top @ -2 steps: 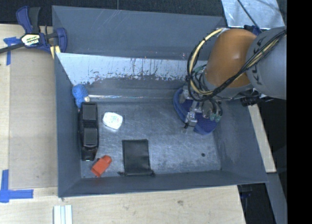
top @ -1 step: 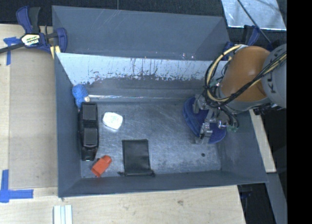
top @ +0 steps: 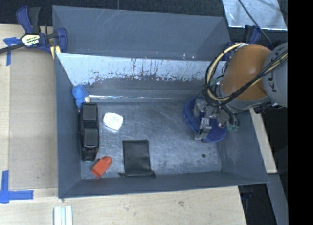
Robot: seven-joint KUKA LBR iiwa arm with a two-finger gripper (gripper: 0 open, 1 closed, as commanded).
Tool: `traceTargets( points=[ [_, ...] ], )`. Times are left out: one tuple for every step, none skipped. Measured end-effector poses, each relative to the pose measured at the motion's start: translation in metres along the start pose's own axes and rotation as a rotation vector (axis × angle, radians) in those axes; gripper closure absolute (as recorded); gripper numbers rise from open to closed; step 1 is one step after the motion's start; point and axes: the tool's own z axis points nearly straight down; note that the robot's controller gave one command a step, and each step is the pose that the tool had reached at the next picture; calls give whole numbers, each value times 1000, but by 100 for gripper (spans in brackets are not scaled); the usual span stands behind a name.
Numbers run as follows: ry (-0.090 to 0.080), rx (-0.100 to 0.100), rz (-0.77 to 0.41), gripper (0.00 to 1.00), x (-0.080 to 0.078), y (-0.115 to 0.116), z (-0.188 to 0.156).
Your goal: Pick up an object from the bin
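End effector (top: 210,121) is positioned on a blue rounded object (top: 190,114) at the bin's (top: 146,33) right side (open or closed cannot be told). The object could be nudged away if caught off-centre.

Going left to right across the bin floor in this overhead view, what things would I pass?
Long black block → white rounded lump → flat black square → dark blue thing beneath the gripper. The small blue piece and the orange-red piece at the left overlap those sideways, so they are left out.
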Motion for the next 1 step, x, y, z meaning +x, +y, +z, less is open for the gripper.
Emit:
traceTargets(
  points=[
    [4,1,-667,100,18,-32,-28]
  ],
)
